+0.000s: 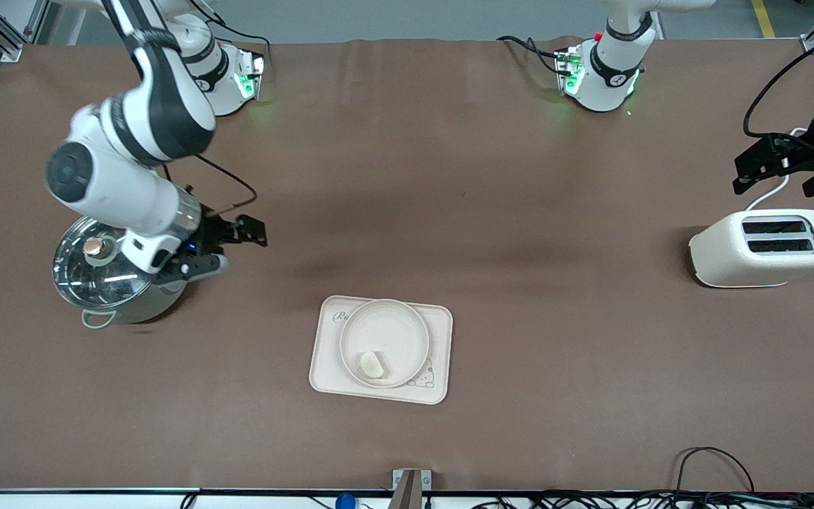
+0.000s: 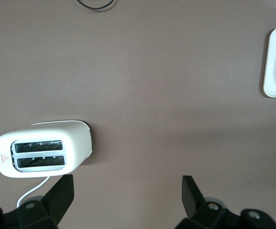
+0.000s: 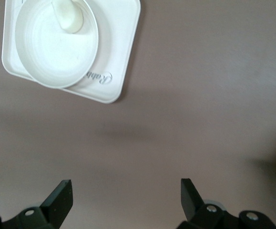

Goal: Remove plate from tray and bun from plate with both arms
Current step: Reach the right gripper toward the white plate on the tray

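The round cream plate (image 1: 387,326) sits on the rectangular cream tray (image 1: 441,332) near the table's middle. The small pale bun (image 1: 371,365) lies in the plate, at its rim nearest the front camera. The right wrist view shows the plate (image 3: 52,47), the bun (image 3: 69,15) and the tray (image 3: 121,52). My right gripper (image 1: 243,250) (image 3: 127,193) is open and empty, over bare table beside the pot. My left gripper (image 1: 774,185) (image 2: 128,191) is open and empty, over the table by the toaster.
A steel pot with a glass lid (image 1: 104,272) stands toward the right arm's end. A white toaster (image 1: 767,247) (image 2: 42,152) stands toward the left arm's end, its cord trailing. The tray's corner (image 2: 275,67) shows in the left wrist view. Cables lie at the table edge nearest the front camera.
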Tool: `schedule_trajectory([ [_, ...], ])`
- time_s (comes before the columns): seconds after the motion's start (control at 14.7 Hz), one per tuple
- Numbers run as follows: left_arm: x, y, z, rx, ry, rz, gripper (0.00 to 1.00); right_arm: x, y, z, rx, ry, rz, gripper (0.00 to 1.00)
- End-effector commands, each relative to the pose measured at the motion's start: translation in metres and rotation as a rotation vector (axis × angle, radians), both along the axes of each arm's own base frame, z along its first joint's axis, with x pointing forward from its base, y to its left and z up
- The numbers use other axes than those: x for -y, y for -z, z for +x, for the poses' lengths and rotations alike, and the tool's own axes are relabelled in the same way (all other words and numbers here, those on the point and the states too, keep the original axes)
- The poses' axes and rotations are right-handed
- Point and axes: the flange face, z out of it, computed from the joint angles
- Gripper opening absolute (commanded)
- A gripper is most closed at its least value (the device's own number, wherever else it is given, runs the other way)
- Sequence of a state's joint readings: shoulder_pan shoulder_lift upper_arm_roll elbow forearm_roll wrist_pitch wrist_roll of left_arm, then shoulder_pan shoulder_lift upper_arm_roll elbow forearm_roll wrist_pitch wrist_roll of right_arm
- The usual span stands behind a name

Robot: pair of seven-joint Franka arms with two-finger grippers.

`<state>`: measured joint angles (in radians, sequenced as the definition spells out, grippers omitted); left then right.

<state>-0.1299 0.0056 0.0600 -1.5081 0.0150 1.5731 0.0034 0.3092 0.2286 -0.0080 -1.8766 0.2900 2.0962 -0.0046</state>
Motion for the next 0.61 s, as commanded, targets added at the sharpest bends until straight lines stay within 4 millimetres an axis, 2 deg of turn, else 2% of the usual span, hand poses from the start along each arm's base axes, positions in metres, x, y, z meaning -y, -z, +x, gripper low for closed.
schedule_trajectory([
  [0.0, 0.0, -0.003, 0.0, -0.004, 0.002, 0.024, 1.0, -0.034, 0.039, 0.01, 0.014, 0.075, 0.045, 1.0],
  [0.2, 0.0, -0.003, 0.0, -0.003, 0.003, 0.024, 1.0, -0.072, 0.085, 0.022, 0.038, 0.151, 0.13, 1.0],
  [0.34, 0.001, -0.001, 0.001, -0.007, 0.005, 0.024, 1.0, -0.089, 0.118, 0.043, 0.054, 0.188, 0.138, 1.0],
  [0.41, 0.002, -0.001, 0.001, -0.007, 0.006, 0.024, 1.0, -0.098, 0.13, 0.052, 0.054, 0.202, 0.139, 1.0],
  [0.54, 0.001, -0.001, 0.001, -0.007, 0.005, 0.024, 1.0, -0.107, 0.141, 0.072, 0.072, 0.206, 0.148, 1.0],
])
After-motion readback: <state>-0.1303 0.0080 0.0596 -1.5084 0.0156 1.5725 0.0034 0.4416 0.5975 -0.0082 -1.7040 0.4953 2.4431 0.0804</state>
